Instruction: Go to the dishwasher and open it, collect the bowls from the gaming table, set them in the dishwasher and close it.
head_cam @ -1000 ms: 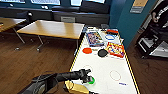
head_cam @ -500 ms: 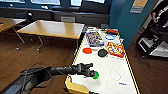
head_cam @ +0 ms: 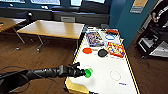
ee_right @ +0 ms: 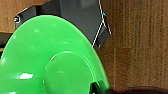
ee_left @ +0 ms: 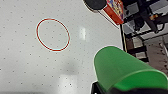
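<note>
Left pincer [head_cam: 83, 72] held green bowl [head_cam: 88, 72] above tabletop [head_cam: 110, 82] near edge. Right pincer held second green bowl [ee_right: 47, 65]. Risk: rim-only grip, bowl could slip.

White-topped desk [head_cam: 107, 75] with yellow frame stands on wood floor [head_cam: 50, 55]. On it: orange bowl [head_cam: 87, 50], black round piece [head_cam: 102, 52], red game box [head_cam: 115, 49], purple game box [head_cam: 94, 38], white dish with blue [head_cam: 109, 37] and a red item [head_cam: 112, 31] at the far end. Red circle [head_cam: 115, 75] printed on the near part.
</note>
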